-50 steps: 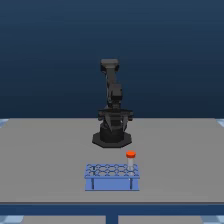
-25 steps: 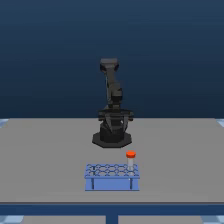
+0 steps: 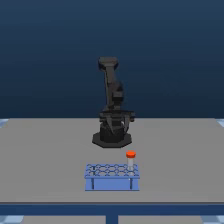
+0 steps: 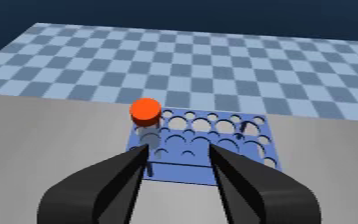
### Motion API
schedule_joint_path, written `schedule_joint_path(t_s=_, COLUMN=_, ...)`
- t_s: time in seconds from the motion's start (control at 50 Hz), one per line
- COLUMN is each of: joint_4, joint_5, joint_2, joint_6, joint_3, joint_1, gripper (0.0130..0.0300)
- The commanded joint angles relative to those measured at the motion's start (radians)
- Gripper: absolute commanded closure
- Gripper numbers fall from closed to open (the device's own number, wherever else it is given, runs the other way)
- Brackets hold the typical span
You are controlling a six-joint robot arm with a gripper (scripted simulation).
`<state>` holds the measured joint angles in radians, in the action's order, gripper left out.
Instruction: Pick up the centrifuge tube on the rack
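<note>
I judge the pick barely begun: the centrifuge tube [image 4: 145,120] sits untouched in a corner hole of the rack [image 4: 246,145], on the exterior view's right, orange cap up. My gripper [image 4: 179,150] hangs short of the rack, fingers spread and empty. Reach, descent, closing and lift all remain. From outside, the tube's pale body is hard to make out.

Black jointed arm [image 3: 111,100]; round base [image 3: 111,139]; two-fingered tool [image 4: 179,162].

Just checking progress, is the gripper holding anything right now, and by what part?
Nothing is held. The gripper is open and empty; the centrifuge tube stands in the rack, apart from it.
</note>
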<state>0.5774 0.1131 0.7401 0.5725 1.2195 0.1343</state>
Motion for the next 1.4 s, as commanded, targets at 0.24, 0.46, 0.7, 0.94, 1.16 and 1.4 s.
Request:
schedule_joint_path(t_s=0.24, joint_4=0.215, joint_5=0.036, joint_2=-0.051, joint_6=0.213, joint_3=-0.026, joint_1=0.039, gripper=0.0130)
schedule_joint_path(t_s=0.46, joint_4=0.341, joint_5=0.068, joint_2=-0.109, joint_6=0.313, joint_3=-0.059, joint_1=0.073, gripper=0.0130)
schedule_joint_path(t_s=0.7, joint_4=0.426, joint_5=0.102, joint_2=-0.182, joint_6=0.366, joint_3=-0.106, joint_1=0.107, gripper=0.0130)
schedule_joint_path(t_s=0.94, joint_4=0.561, joint_5=0.137, joint_2=-0.284, joint_6=0.458, joint_3=-0.181, joint_1=0.147, gripper=0.0130)
schedule_joint_path(t_s=1.16, joint_4=0.688, joint_5=0.159, joint_2=-0.376, joint_6=0.549, joint_3=-0.260, joint_1=0.175, gripper=0.0130)
schedule_joint_path(t_s=1.4, joint_4=0.764, joint_5=0.168, joint_2=-0.422, joint_6=0.607, joint_3=-0.305, joint_1=0.186, gripper=0.0130)
